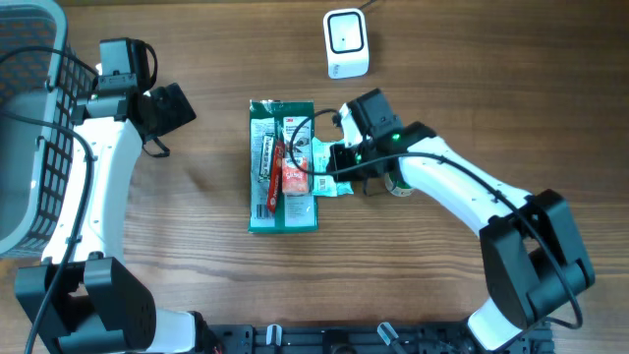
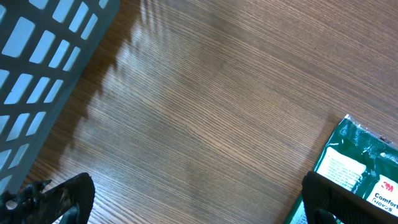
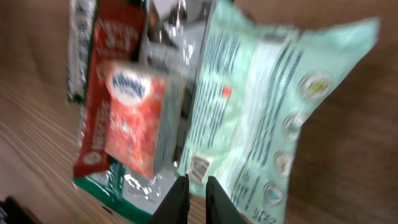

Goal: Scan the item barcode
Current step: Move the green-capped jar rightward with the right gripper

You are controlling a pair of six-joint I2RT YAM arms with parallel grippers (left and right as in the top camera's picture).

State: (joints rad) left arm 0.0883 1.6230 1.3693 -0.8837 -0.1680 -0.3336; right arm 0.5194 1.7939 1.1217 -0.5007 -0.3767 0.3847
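The right pincer (image 3: 196, 194) stands narrow, its two fingers almost together. The lower edge of the mint pouch (image 3: 261, 106) appears to be nipped between them, though the blur hides how deep the bite goes. The pouch spreads away from the fingertips and to their right, print toward the wrist camera. Its barcode (image 3: 199, 164) sits just ahead of the fingertips, barely clear of them.

To the pincer's left lies the rest of the pile. A small red packet (image 3: 134, 118) is just beside the pouch and a red stick packet (image 3: 93, 112) is further left, both on a green packet (image 1: 280, 211) flat on the table (image 1: 197, 256). The scanner (image 1: 346, 41) stands well apart, beyond the pincer toward the far edge.

The left pincer (image 2: 196, 202) is spread wide and holds nothing. It hangs over bare wood, with a corner of the green packet by one finger and the basket (image 2: 37, 62) beyond the other.

The step in hand looks like drawing the pouch out of the pile to lay it flat just beside. Since the barcode lies so near the fingertips, the grip should not creep forward over it. The thin film will likely sag, so a slow lift is wise, watching that the red packets are not dragged along.
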